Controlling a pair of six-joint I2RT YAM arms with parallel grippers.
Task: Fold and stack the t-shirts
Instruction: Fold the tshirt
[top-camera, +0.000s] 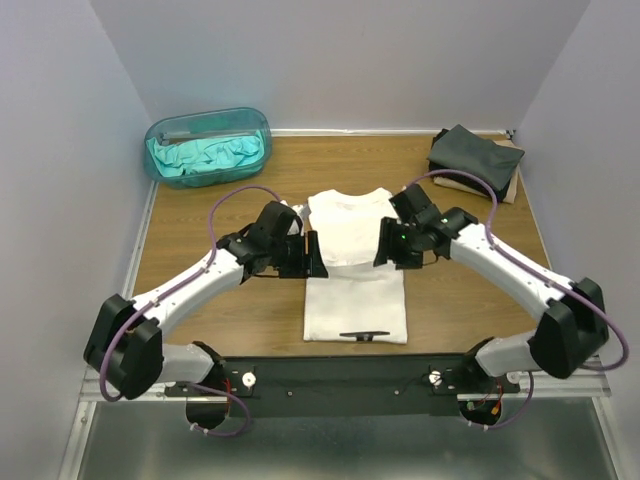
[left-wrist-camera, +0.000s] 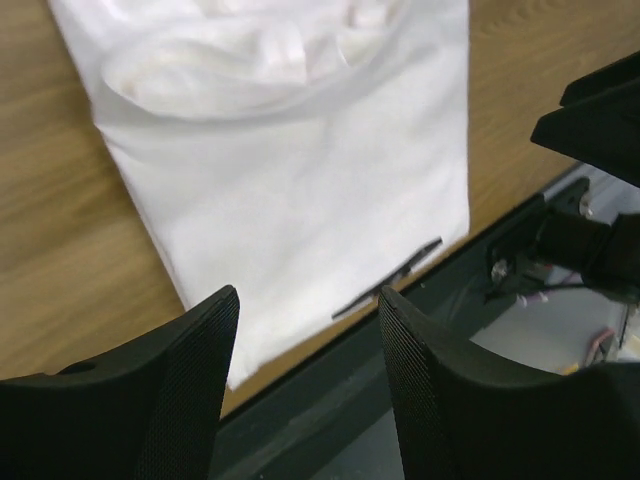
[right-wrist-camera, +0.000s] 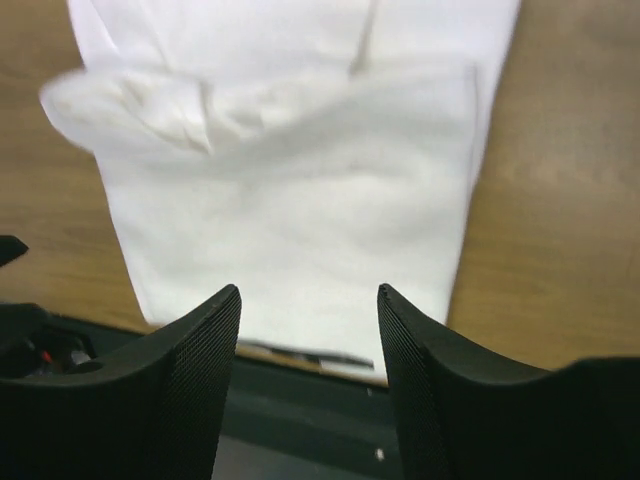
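Lying ungripped between parted left jaws and right jaws, white t-shirt (top-camera: 355, 300)

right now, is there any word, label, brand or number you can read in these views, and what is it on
None can be read in any view.
White t-shirt: one small black print mark near its near hem, too small and blurred to read as letters.
Teal tub: no lettering visible.
Dark folded shirts: no lettering visible.
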